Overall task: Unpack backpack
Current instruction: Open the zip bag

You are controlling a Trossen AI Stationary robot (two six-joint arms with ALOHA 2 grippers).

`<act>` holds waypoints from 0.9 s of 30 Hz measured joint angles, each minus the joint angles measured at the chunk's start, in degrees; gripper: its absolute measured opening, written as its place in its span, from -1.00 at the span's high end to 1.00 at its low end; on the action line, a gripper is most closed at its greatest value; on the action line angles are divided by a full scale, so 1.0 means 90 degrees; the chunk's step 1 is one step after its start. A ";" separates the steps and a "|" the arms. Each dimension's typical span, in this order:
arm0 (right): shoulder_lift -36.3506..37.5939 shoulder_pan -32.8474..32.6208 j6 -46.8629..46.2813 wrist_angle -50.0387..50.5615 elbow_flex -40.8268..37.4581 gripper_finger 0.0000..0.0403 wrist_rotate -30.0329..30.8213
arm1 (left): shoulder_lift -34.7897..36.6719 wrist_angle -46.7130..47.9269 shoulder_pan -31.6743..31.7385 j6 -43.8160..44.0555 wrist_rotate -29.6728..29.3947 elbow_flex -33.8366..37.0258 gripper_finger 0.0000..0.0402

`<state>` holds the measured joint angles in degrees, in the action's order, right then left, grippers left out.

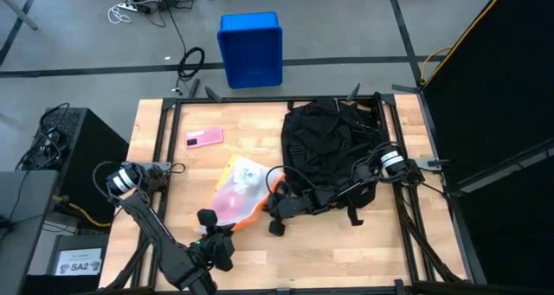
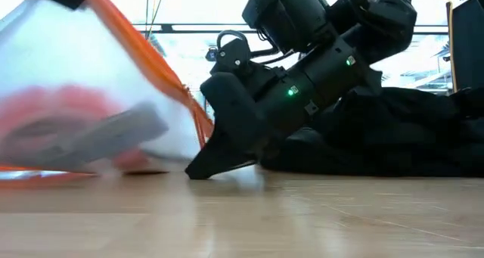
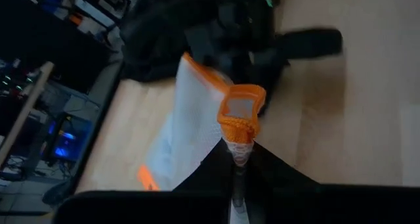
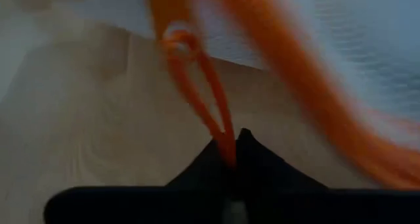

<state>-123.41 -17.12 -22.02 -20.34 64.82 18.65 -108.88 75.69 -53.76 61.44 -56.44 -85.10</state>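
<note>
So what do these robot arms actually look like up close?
Both arms are dark, nearly black, built of chunky jointed segments. Each has a white and silver band near its base, with black cables trailing alongside. The right arm's wrist housing shows small green lights. The left gripper and right gripper each end in two dark fingers tapering to a point.

One camera is looking straight down on the whole tabletop (image 1: 346,252). Another is sitting at tabletop height, looking level, very near the mesh bag (image 2: 83,122). Each wrist camera is looking past its gripper, close on that same mesh bag, which all views are sharing.
</note>
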 joint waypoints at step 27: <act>0.2600 -0.0671 -0.2114 0.6405 -0.0054 1.00 0.1763 | 0.0002 -0.0853 -0.0605 -0.0343 -0.0444 0.0005 1.00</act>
<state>-100.01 -23.16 -41.05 37.31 64.33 34.52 -108.86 68.01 -59.20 58.36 -60.43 -85.06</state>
